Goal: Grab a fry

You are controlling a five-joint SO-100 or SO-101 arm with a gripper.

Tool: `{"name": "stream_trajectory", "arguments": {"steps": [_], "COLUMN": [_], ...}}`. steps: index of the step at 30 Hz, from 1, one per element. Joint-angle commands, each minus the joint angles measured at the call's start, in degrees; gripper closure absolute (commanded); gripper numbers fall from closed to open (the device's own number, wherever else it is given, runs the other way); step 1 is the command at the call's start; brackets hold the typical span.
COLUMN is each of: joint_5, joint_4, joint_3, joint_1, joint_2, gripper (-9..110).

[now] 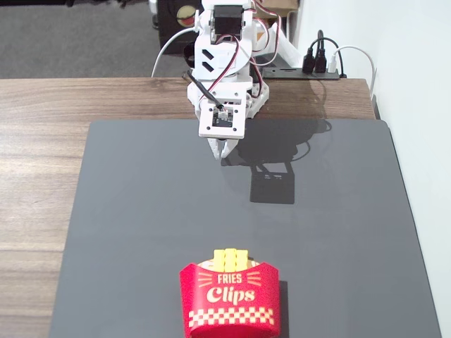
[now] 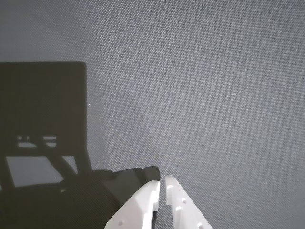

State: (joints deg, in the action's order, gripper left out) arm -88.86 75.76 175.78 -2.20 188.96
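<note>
A dark grey mat [image 1: 211, 225] covers most of the wooden table [image 1: 42, 105], and in the fixed view nearly all of it lies bare between the arm at the far edge and the red carton [image 1: 229, 299] lying on its back near the close edge, well apart from each other. The yellow fries [image 1: 230, 259] stick out from the top of that carton, only their ends showing. A white wall borders the mat on the right of this view, and a power strip [image 1: 320, 65] with plugged cables sits behind the arm. The white arm [image 1: 224, 63] is folded low over the mat's far edge, its gripper [image 1: 222, 149] pointing down. In the wrist view the gripper [image 2: 163, 183] enters from the bottom edge, its two white tips drawn almost together with only a thin slit between them and nothing held; only mat texture and the arm's shadow fill the rest, with neither carton nor fries in sight.
</note>
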Motion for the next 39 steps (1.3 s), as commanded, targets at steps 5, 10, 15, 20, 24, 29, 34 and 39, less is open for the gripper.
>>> {"name": "stream_trajectory", "arguments": {"steps": [5,10,15,20,24,29,34,39], "joint_5": [2.9,3.0,2.1,2.0,2.4,2.8,2.5,1.2], "joint_4": [0.8,0.8,1.0,0.3,1.3,1.1,1.1,0.9], "joint_3": [-0.3,-0.3,-0.4,-3.3,-8.9,-17.5,-28.6,-39.2], "joint_1": [3.6,3.6,4.8,5.1,5.2,5.3,4.0,2.2], "joint_2": [-0.2,-0.2,-0.6,-6.0,-12.2,-21.8,-33.3,-43.3], "gripper": [101,101,101,101,101,101,101,100]}}
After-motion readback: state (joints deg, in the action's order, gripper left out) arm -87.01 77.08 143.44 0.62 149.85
